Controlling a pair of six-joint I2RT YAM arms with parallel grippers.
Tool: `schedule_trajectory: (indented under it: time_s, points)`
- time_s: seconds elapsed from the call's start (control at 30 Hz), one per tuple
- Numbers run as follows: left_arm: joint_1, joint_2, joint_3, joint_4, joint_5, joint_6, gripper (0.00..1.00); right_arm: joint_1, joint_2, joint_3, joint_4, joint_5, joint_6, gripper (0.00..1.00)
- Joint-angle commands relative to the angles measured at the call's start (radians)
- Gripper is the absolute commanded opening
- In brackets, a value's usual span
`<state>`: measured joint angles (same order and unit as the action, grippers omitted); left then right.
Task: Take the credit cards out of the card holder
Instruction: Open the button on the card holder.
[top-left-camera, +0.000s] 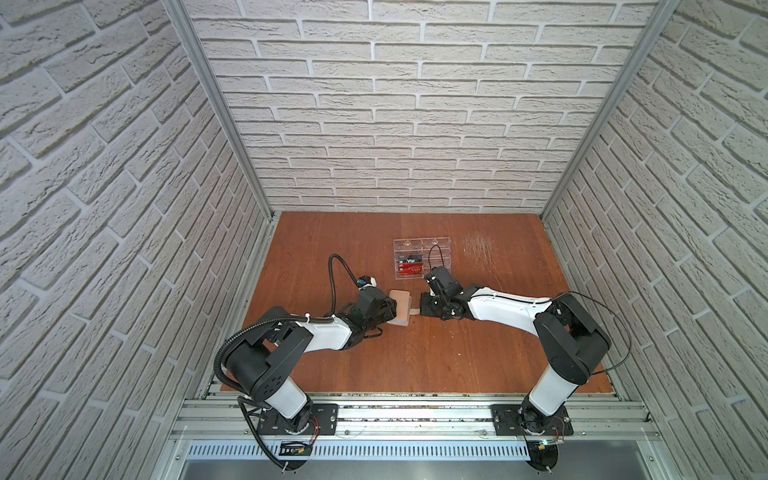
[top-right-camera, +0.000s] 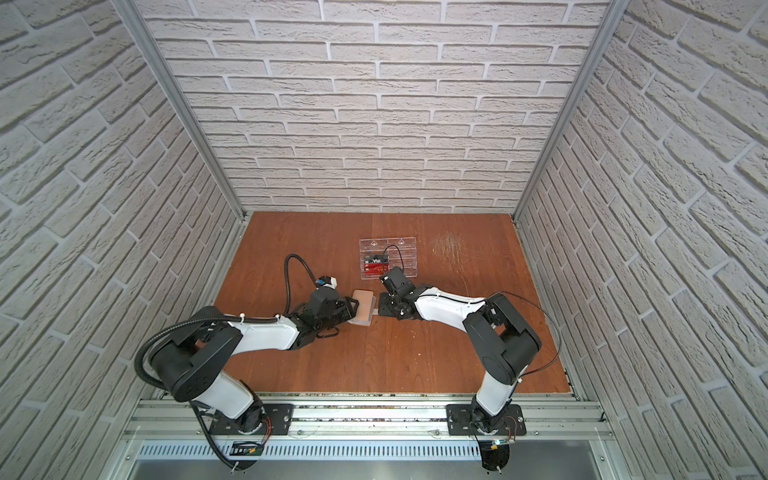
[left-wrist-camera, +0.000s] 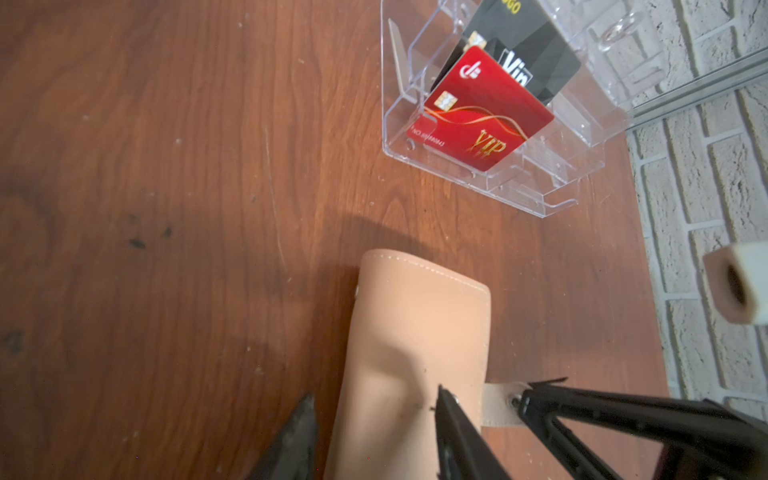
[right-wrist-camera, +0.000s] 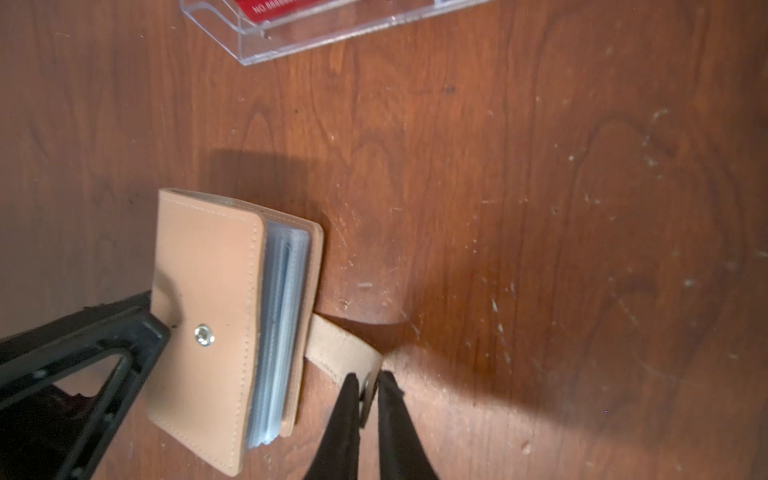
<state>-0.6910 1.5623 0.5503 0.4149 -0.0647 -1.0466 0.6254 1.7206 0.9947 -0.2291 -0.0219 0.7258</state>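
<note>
The card holder lies on the wooden table near its middle, between the two grippers. It is folded shut like a booklet with its tan cover up. In the right wrist view the frosted sleeves show at its right, open edge, and the metal stud on the cover is bare. At the holder's left the left gripper has its fingers spread apart: one fingertip touches the cover by its left edge, and the other is off the holder, over bare wood. From the holder's right side the snap tab trails out to the right, unfastened. Its end sits between the fingers of the right gripper, which stand close together on either side of it and seem to pinch it. Farther off and slightly to the right stands a clear acrylic rack, apart from the holder, with a black card and a red "VIP" card in its left half
</note>
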Motion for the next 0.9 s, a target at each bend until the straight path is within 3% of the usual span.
schedule_trajectory:
  time_s: [0.0, 0.4, 0.47, 0.67, 0.87]
  points:
    - [0.021, -0.058, -0.019, -0.024, 0.006, 0.014, 0.59, 0.0, -0.006, 0.028, -0.018, -0.006, -0.021, 0.18]
    - [0.086, -0.295, -0.022, -0.219, 0.08, 0.033, 0.94, 0.043, -0.029, 0.111, -0.078, 0.005, -0.031, 0.45]
    - [0.09, -0.32, -0.032, -0.229, 0.085, 0.026, 0.98, 0.048, -0.007, 0.127, -0.082, 0.007, -0.029, 0.45]
    - [0.09, -0.334, -0.045, -0.224, 0.128, 0.033, 0.99, 0.05, 0.05, 0.141, -0.069, 0.004, -0.022, 0.47]
    - [0.093, -0.307, -0.047, -0.166, 0.198, 0.036, 0.98, 0.05, 0.082, 0.122, -0.051, 0.007, -0.021, 0.58]
